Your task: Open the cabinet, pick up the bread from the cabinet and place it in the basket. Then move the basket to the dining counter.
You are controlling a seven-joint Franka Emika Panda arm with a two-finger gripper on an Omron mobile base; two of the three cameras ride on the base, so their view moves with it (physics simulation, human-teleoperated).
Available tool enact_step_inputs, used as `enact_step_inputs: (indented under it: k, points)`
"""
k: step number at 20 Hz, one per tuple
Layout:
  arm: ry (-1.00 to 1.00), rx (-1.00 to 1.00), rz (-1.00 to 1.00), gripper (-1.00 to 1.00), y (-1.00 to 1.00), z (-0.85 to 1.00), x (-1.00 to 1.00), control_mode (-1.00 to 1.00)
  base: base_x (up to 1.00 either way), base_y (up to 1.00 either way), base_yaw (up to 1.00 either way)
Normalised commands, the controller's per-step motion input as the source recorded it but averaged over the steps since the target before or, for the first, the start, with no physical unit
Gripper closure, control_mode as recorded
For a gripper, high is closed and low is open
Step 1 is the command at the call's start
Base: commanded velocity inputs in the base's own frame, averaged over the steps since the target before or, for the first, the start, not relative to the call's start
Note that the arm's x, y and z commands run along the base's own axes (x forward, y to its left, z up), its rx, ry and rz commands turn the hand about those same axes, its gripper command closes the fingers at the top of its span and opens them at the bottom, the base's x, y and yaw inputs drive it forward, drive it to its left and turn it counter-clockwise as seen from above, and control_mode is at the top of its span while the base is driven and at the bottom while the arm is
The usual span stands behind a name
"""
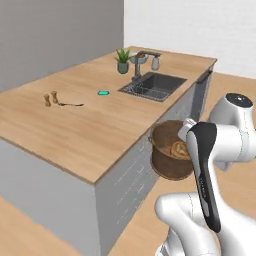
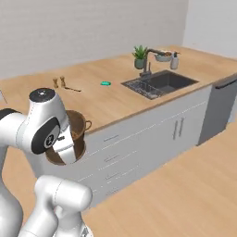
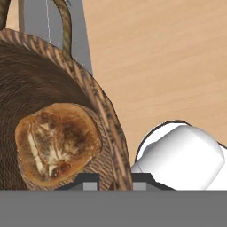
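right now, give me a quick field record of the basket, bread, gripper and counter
basket: round dark brown woven basket, held off the floor beside the island, rim above its top
bread: golden-brown bun lying inside the basket
gripper: two-finger gripper closed astride the basket's rim
dining counter: light wooden island top, basket not yet on it
on counter: potted plant, inset sink

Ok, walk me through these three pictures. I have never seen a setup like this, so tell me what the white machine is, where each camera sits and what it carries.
The white machine is a robot arm on a driving base, in a simulated kitchen. Two cameras ride on the base behind the arm, left and right; the third sits on the hand. The gripper grips the rim of the basket, held beside the dining counter, not yet on it. The bread lies inside. On the counter are a sink, a tap, a potted plant, two small mills and a small teal thing.
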Motion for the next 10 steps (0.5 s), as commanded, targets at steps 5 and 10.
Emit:
enact_step_inputs:
  k: [5,10]
  points:
    - [0.00,0.00,0.00,1.00,0.00,0.00,0.00,1.00,-0.06,0.25,0.96]
    - [0.00,0.00,0.00,1.00,0.00,0.00,0.00,1.00,0.00,0.96,0.11]
